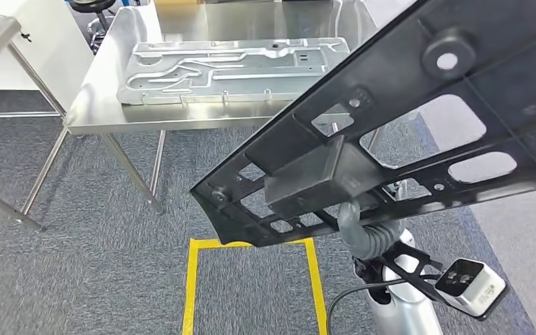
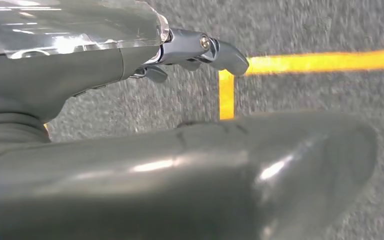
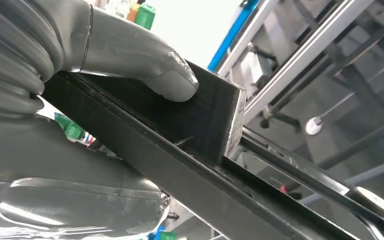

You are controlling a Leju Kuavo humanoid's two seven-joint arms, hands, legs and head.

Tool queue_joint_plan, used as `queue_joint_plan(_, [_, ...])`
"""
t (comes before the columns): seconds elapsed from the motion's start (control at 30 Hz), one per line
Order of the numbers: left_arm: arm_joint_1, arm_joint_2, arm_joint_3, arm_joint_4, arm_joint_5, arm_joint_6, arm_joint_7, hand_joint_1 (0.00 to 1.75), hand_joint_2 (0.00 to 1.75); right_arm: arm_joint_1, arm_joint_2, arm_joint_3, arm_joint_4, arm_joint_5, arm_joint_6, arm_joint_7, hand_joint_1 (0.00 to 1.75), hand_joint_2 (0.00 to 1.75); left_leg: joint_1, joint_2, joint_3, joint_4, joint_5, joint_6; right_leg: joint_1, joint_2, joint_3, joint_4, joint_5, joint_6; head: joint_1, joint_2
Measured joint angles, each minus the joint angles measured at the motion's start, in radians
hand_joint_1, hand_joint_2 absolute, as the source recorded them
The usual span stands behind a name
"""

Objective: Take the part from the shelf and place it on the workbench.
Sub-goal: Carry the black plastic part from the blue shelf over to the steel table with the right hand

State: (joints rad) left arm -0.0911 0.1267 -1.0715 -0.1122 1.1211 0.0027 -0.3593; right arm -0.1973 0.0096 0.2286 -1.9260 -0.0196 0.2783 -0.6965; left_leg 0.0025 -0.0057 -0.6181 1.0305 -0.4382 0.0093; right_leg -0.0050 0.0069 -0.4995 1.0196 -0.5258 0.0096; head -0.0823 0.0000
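One long black perforated plastic frame part (image 1: pixel 419 118) sits clamped in my right hand (image 3: pixel 80 115), thumb pressed on its boxy block, raised near the steel workbench (image 1: pixel 98 105); my left hand (image 2: pixel 180 165) holds nothing, fingers apart.

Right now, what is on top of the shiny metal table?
A grey pressed-metal panel lies flat on the steel workbench. The black part held up by the right hand covers the table's right end, so anything there cannot be seen.
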Motion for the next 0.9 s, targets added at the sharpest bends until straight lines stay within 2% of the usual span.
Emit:
queue_joint_plan(0.07, [-0.001, 0.0, 0.0, 0.0, 0.001, 0.001, 0.0, 0.0, 0.0, 0.001, 0.0, 0.0, 0.0, 0.0, -0.004, 0.0, 1.75, 1.75, 0.005, -0.002, 0.023, -0.013, -0.002, 0.011, 0.0, -0.002, -0.004, 0.035, -0.004, 0.01, 0.0, 0.0])
queue_joint_plan(0.1, [-0.002, 0.0, 0.0, 0.0, 0.001, 0.001, 0.0, 0.0, 0.0, 0.0, 0.0, 0.0, 0.001, -0.001, 0.0, 0.0, 1.75, 1.75, 0.007, -0.002, 0.036, -0.017, -0.006, 0.016, -0.001, -0.002, -0.024, 0.075, -0.018, 0.015, 0.0, 0.0])
queue_joint_plan(0.2, [-0.003, 0.0, 0.0, 0.0, 0.002, -0.001, 0.0, 0.0, 0.0, -0.003, 0.0, 0.0, 0.019, 0.001, 0.034, 0.0, 1.75, 1.75, 0.007, -0.003, 0.055, -0.02, -0.024, 0.023, -0.003, -0.003, -0.144, 0.244, -0.089, 0.025, 0.0, 0.0])
queue_joint_plan(0.23, [-0.002, 0.0, 0.0, 0.0, 0.002, -0.002, 0.0, 0.0, 0.0, -0.003, 0.0, 0.0, 0.03, 0.004, 0.044, 0.0, 1.75, 1.75, 0.007, -0.003, 0.063, -0.02, -0.032, 0.022, -0.004, -0.003, -0.177, 0.272, -0.099, 0.026, 0.0, 0.0])
queue_joint_plan(0.27, [-0.001, -0.001, -0.001, 0.0, 0.002, -0.002, 0.0, 0.0, 0.0, -0.004, 0.0, 0.0, 0.039, 0.008, 0.051, 0.0, 1.75, 1.75, 0.007, -0.004, 0.073, -0.02, -0.041, 0.022, -0.004, -0.003, -0.193, 0.266, -0.089, 0.026, 0.0, 0.0])
queue_joint_plan(0.3, [-0.001, -0.001, -0.001, 0.0, 0.002, -0.002, 0.0, 0.0, 0.0, -0.006, 0.0, 0.0, 0.046, 0.013, 0.057, 0.001, 1.75, 1.75, 0.007, -0.005, 0.086, -0.02, -0.05, 0.02, -0.004, -0.004, -0.193, 0.227, -0.055, 0.025, 0.0, 0.0])
queue_joint_plan(0.37, [-0.002, -0.002, -0.002, 0.0, 0.002, -0.002, 0.002, 0.0, 0.0, -0.014, 0.0, 0.0, 0.06, 0.029, 0.065, 0.001, 1.75, 1.75, 0.006, -0.007, 0.114, -0.019, -0.072, 0.014, -0.002, -0.004, -0.168, 0.101, 0.047, 0.018, 0.0, 0.0])
queue_joint_plan(0.4, [-0.003, -0.003, -0.002, 0.0, 0.002, -0.002, 0.004, 0.0, 0.0, -0.019, 0.0, 0.002, 0.068, 0.038, 0.067, 0.001, 1.75, 1.75, 0.005, -0.008, 0.124, -0.019, -0.082, 0.008, 0.001, -0.004, -0.156, 0.053, 0.082, 0.012, 0.001, 0.0])
queue_joint_plan(0.43, [-0.004, -0.004, -0.002, 0.0, 0.002, -0.002, 0.006, 0.0, 0.0, -0.024, 0.0, 0.005, 0.076, 0.046, 0.067, 0.002, 1.75, 1.75, 0.004, -0.009, 0.132, -0.02, -0.09, 0.002, 0.005, -0.005, -0.15, 0.026, 0.102, 0.005, 0.001, 0.0])
queue_joint_plan(0.53, [-0.006, -0.005, -0.002, 0.0, 0.002, -0.002, 0.012, 0.0, 0.0, -0.044, 0.001, 0.018, 0.093, 0.06, 0.065, 0.006, 1.75, 1.75, 0.003, -0.008, 0.144, -0.009, -0.094, -0.018, 0.006, -0.004, -0.128, 0.007, 0.096, -0.017, 0.002, 0.0])
queue_joint_plan(0.57, [-0.007, -0.005, -0.001, 0.0, 0.001, -0.002, 0.014, 0.0, 0.0, -0.054, 0.003, 0.023, 0.098, 0.061, 0.065, 0.008, 1.75, 1.75, 0.003, -0.007, 0.138, 0.013, -0.095, -0.023, 0.003, -0.004, -0.115, 0.001, 0.091, -0.024, 0.002, 0.0])
queue_joint_plan(0.6, [-0.009, -0.005, 0.0, 0.0, 0.001, -0.002, 0.015, 0.0, 0.0, -0.065, 0.005, 0.03, 0.104, 0.061, 0.065, 0.011, 1.75, 1.75, 0.005, -0.005, 0.118, 0.051, -0.106, -0.027, 0.001, -0.004, -0.104, -0.004, 0.086, -0.029, 0.002, 0.0])
queue_joint_plan(0.63, [-0.011, -0.005, 0.004, 0.0, 0.001, 0.0, 0.018, 0.0, 0.0, -0.079, 0.01, 0.038, 0.114, 0.06, 0.065, 0.015, 1.75, 1.75, 0.007, -0.003, 0.084, 0.106, -0.124, -0.03, 0.0, -0.005, -0.094, -0.007, 0.08, -0.033, 0.002, 0.0])
queue_joint_plan(0.7, [-0.01, -0.003, 0.022, 0.0, 0.0, 0.009, 0.03, 0.0, 0.0, -0.113, 0.025, 0.06, 0.147, 0.055, 0.067, 0.029, 1.75, 1.75, 0.009, -0.002, -0.004, 0.228, -0.173, -0.038, 0.0, -0.003, -0.078, -0.008, 0.065, -0.037, 0.002, 0.0])
queue_joint_plan(0.73, [-0.008, -0.002, 0.036, 0.0, 0.0, 0.016, 0.037, 0.0, 0.0, -0.133, 0.037, 0.074, 0.171, 0.052, 0.068, 0.037, 1.75, 1.75, 0.009, -0.002, -0.04, 0.263, -0.185, -0.04, 0.0, -0.001, -0.069, -0.008, 0.056, -0.038, 0.002, 0.0])
queue_joint_plan(0.77, [-0.006, -0.002, 0.051, 0.0, 0.0, 0.024, 0.045, 0.0, 0.0, -0.155, 0.049, 0.089, 0.196, 0.047, 0.069, 0.045, 1.75, 1.75, 0.009, -0.002, -0.063, 0.266, -0.179, -0.042, 0.0, 0.002, -0.057, -0.008, 0.047, -0.037, 0.002, 0.0])
queue_joint_plan(0.8, [-0.005, -0.001, 0.066, 0.0, 0.0, 0.033, 0.049, 0.0, 0.0, -0.179, 0.063, 0.104, 0.222, 0.041, 0.073, 0.053, 1.75, 1.75, 0.009, -0.002, -0.07, 0.234, -0.15, -0.042, 0.0, 0.003, -0.044, -0.008, 0.037, -0.036, 0.002, 0.0])
queue_joint_plan(0.83, [-0.004, 0.001, 0.083, 0.0, 0.0, 0.043, 0.052, 0.0, 0.0, -0.205, 0.079, 0.119, 0.247, 0.032, 0.079, 0.061, 1.75, 1.75, 0.009, -0.001, -0.065, 0.176, -0.101, -0.04, 0.0, 0.004, -0.029, -0.008, 0.026, -0.035, 0.002, 0.0])
queue_joint_plan(0.87, [-0.002, 0.002, 0.102, 0.0, 0.0, 0.055, 0.051, 0.0, 0.0, -0.231, 0.097, 0.134, 0.273, 0.02, 0.09, 0.07, 1.75, 1.75, 0.008, 0.001, -0.057, 0.106, -0.039, -0.035, 0.001, 0.004, -0.015, -0.007, 0.014, -0.033, 0.002, 0.0])
queue_joint_plan(0.9, [0.001, 0.004, 0.126, 0.0, 0.0, 0.066, 0.048, 0.0, 0.0, -0.258, 0.118, 0.149, 0.3, 0.007, 0.102, 0.081, 1.75, 1.75, 0.006, 0.003, -0.049, 0.051, 0.005, -0.031, 0.003, 0.005, -0.006, -0.007, 0.004, -0.029, 0.002, 0.0])
